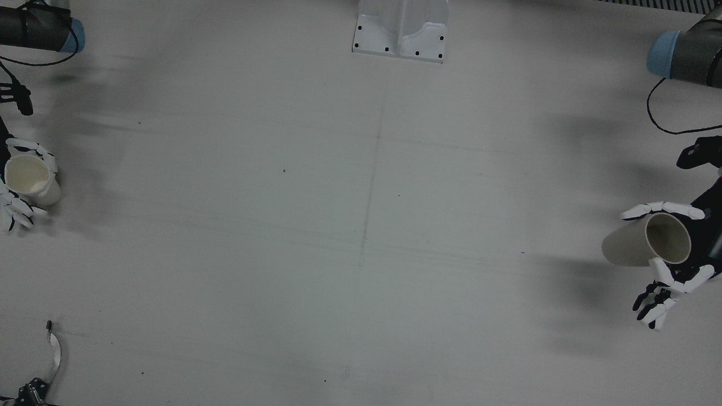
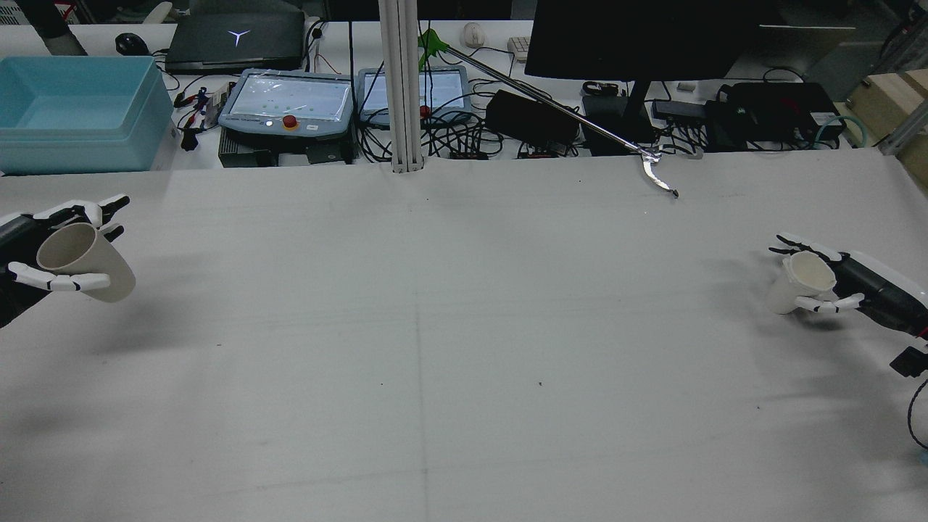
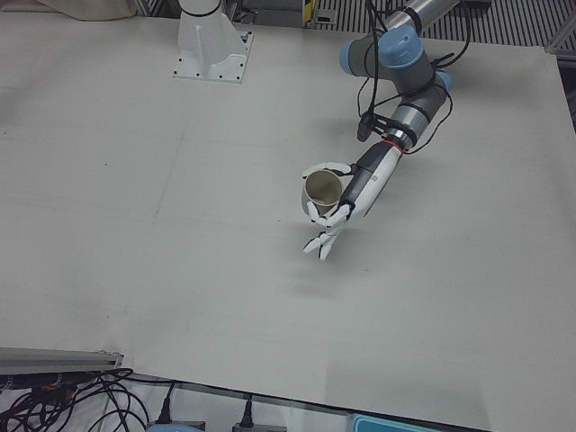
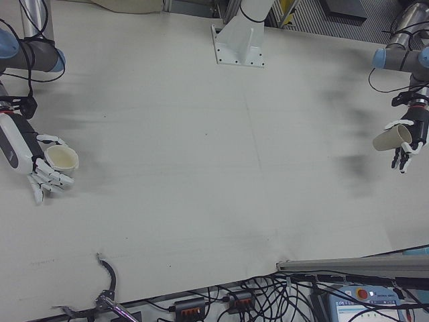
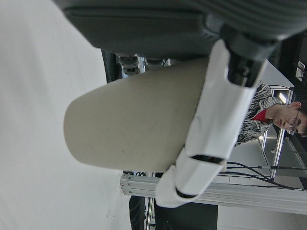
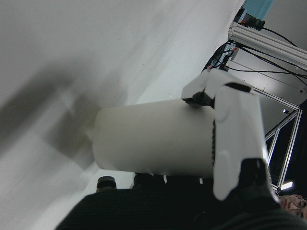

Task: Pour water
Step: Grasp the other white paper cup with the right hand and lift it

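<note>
My left hand (image 2: pixel 69 250) is shut on a beige paper cup (image 2: pixel 87 264) at the table's left edge in the rear view. That cup (image 1: pixel 643 243) is lifted off the table and held about upright, its shadow lying apart from it. It also shows as the cup (image 3: pixel 321 191) in my left hand (image 3: pixel 340 209). My right hand (image 2: pixel 834 288) is shut on a white paper cup (image 2: pixel 797 281) at the opposite edge, tilted and low over the table. Whether this cup (image 1: pixel 31 177) touches the table I cannot tell. Fingers and thumb wrap the white cup (image 6: pixel 153 139).
The wide grey table (image 1: pixel 361 225) lies between the two hands. A white pedestal (image 1: pixel 400 34) stands at the robot's side. A long reach tool (image 2: pixel 652 167) rests on the far edge, with a blue bin (image 2: pixel 72 109) and electronics beyond. A person (image 5: pixel 283 120) stands past the table.
</note>
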You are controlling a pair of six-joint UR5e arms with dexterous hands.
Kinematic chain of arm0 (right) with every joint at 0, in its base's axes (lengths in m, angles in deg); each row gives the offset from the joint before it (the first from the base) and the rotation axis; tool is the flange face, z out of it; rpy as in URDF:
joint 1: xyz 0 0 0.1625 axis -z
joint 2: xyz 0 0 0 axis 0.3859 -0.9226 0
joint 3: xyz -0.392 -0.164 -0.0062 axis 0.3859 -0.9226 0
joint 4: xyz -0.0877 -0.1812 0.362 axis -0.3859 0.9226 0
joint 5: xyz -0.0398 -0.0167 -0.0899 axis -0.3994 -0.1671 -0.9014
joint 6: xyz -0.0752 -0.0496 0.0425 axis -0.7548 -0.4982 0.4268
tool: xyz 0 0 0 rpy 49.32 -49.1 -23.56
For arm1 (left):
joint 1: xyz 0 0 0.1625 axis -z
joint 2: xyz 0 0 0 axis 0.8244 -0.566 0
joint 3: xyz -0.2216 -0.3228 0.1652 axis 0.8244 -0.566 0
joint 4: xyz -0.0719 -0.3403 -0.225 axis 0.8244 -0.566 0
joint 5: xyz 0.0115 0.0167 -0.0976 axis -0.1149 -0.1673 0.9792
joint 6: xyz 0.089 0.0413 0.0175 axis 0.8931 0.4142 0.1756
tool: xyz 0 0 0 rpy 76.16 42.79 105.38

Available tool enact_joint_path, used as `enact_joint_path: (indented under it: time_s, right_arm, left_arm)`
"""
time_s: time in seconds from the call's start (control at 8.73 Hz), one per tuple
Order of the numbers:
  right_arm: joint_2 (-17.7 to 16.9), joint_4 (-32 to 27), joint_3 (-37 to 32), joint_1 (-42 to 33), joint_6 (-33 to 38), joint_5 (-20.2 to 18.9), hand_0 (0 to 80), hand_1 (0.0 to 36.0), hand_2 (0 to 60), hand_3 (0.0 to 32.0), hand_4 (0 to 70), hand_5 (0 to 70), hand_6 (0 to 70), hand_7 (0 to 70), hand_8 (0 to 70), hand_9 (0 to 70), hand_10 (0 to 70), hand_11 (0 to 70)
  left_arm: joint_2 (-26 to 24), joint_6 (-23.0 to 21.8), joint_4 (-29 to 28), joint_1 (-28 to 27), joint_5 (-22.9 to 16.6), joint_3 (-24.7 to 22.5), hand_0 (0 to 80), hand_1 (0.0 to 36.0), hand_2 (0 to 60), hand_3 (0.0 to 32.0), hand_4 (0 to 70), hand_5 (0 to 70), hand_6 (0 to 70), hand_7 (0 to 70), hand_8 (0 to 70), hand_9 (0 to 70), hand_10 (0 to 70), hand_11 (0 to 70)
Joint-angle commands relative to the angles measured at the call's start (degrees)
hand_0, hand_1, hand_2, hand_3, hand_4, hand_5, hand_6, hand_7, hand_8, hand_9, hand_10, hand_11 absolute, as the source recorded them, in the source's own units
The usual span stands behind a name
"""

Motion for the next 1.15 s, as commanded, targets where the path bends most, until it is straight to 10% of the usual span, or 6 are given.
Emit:
enact_joint_path:
  time_s: [0.0, 0.11, 0.46, 0.8, 1.03]
  right_arm:
    - [-0.1, 4.2, 3.4, 0.5, -0.3, 0.6, 80.0, 36.0, 60.0, 0.0, 13.1, 21.7, 51.4, 70.0, 50.5, 70.0, 2.0, 5.8]
    - [-0.4, 4.2, 5.2, 0.2, -0.2, 0.6, 80.0, 36.0, 60.0, 0.0, 10.1, 26.3, 59.0, 70.0, 62.8, 70.0, 11.6, 21.2]
    - [-0.2, 16.1, 22.9, -12.3, 1.3, -0.6, 80.0, 36.0, 60.0, 0.0, 7.9, 26.0, 53.6, 70.0, 54.2, 70.0, 5.2, 12.5]
    - [16.7, 38.4, 33.5, -17.1, 0.7, -0.4, 80.0, 36.0, 60.0, 0.0, 19.7, 26.4, 61.2, 70.0, 55.4, 70.0, 5.7, 12.9]
    - [26.2, 47.1, 36.3, -17.1, -4.5, -0.2, 80.0, 36.0, 60.0, 0.0, 53.5, 27.0, 70.0, 70.0, 53.1, 70.0, 8.0, 15.8]
  left_arm:
    - [0.2, 0.0, 0.0, 0.0, 0.1, 0.0, 80.0, 36.0, 60.0, 0.0, 23.2, 70.0, 9.5, 9.2, 1.5, 0.4, 3.4, 9.7]
    - [0.2, 0.0, 0.2, -0.2, 0.1, 0.0, 80.0, 36.0, 60.0, 0.0, 23.3, 70.0, 9.5, 9.2, 1.4, 0.4, 3.4, 9.8]
    - [-10.6, 0.7, 8.7, -2.8, 0.1, 0.6, 80.0, 36.0, 60.0, 0.0, 25.8, 70.0, 10.3, 10.2, 1.3, 0.6, 3.4, 9.7]
    - [-28.7, 0.6, 17.9, -9.9, 0.1, 7.0, 80.0, 36.0, 60.0, 0.0, 26.4, 70.0, 11.4, 10.7, 1.5, 0.7, 3.7, 10.0]
    - [-36.5, 1.1, 22.8, -11.9, 0.2, 10.0, 80.0, 36.0, 60.0, 0.0, 26.8, 70.0, 11.9, 10.9, 1.8, 0.7, 3.7, 10.0]
